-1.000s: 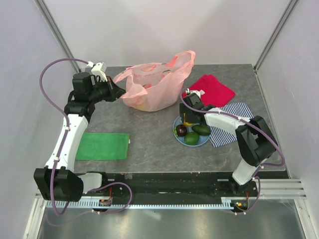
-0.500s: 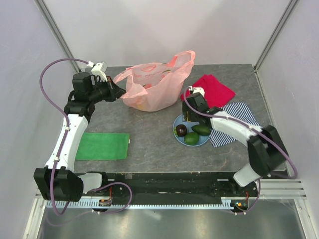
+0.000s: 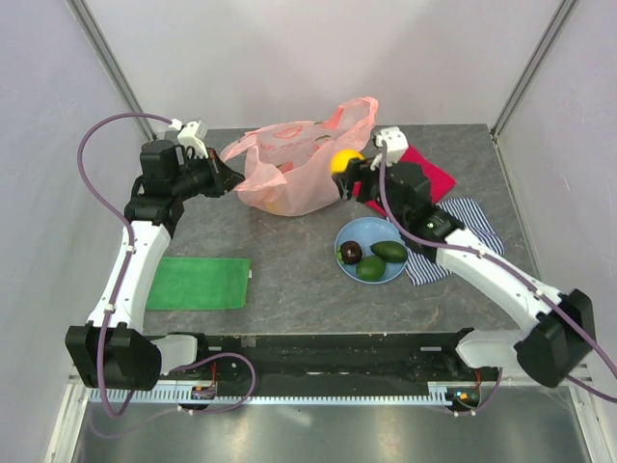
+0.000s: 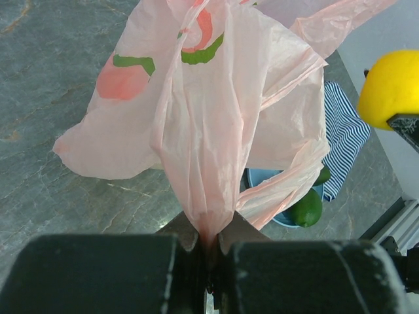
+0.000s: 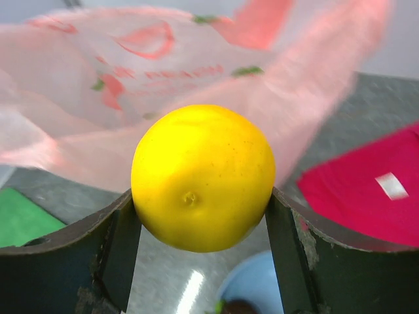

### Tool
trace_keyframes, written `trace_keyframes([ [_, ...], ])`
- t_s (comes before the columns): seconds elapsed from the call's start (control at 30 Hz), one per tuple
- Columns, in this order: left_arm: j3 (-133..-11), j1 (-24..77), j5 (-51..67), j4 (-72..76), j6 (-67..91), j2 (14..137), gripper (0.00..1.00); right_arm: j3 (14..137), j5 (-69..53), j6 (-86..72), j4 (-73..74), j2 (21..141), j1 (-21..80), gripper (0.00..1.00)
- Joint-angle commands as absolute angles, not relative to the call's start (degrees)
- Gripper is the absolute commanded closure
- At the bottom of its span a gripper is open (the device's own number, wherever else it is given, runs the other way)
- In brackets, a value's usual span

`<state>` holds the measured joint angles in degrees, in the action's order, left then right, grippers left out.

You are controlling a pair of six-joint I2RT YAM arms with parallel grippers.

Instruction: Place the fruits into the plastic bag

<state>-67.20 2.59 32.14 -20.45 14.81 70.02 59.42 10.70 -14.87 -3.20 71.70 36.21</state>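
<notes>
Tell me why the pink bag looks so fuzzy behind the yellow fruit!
Right wrist view: the camera is moving fast along with the close yellow citrus, so the pink plastic bag and red cloth behind go soft. Left wrist view: the bag is crisp, but the left gripper at the bottom edge is a dark blur. Top view: even light, everything sharp.

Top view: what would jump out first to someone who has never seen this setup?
A bright yellow citrus sits clamped in the right end effector, in the air beside the right edge of the pink plastic bag at the back of the table. The left end effector pinches the bag's other side. Nearer, a blue plate holds an avocado, a lime and a dark round fruit.
</notes>
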Motion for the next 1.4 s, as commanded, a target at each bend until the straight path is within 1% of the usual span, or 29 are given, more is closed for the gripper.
trace_keyframes([
  [0.0, -67.41, 2.29, 33.66, -18.81, 14.24, 70.22, 0.98, 70.56, 1.67, -14.15, -10.11, 79.09, 37.18, 0.54],
  [0.13, -67.5, 2.29, 33.66, -18.81, 14.06, 70.14, 0.98, 79.44, 0.18, -15.03, -8.88, 88.13, 37.53, 0.54],
  [0.3, -67.5, 2.29, 33.84, -18.81, 14.15, 70.31, 0.98, 88.32, -1.93, -15.47, -7.04, 95.61, 37.79, 0.54],
  [0.37, -67.5, 2.29, 34.01, -18.72, 14.15, 70.31, 0.98, 93.39, -2.37, -15.03, -1.95, 100.09, 38.06, 0.55],
  [0.5, -67.5, 2.29, 34.1, -18.72, 14.15, 70.4, 0.98, 98.43, -2.11, -15.21, 6.83, 107.47, 38.06, 0.54],
  [0.73, -67.41, 2.29, 34.45, -18.72, 14.41, 70.58, 0.98, 107.82, 2.46, -15.56, 19.41, 116.71, 37.97, 0.54],
  [0.97, -67.41, 2.29, 34.54, -18.55, 14.41, 70.58, 0.98, 114.6, 4.74, -15.91, 27.94, 125.5, 37.88, 0.48],
  [1.17, -67.41, 2.29, 34.63, -18.63, 14.5, 70.84, 0.98, 114.96, 5.62, -16.35, 30.67, 126.74, 37.88, 0.44],
  [1.37, -67.41, 2.29, 34.8, -18.54, 14.59, 70.93, 0.98, 114.43, 5.45, -15.91, 31.73, 126.04, 37.88, 0.28],
])
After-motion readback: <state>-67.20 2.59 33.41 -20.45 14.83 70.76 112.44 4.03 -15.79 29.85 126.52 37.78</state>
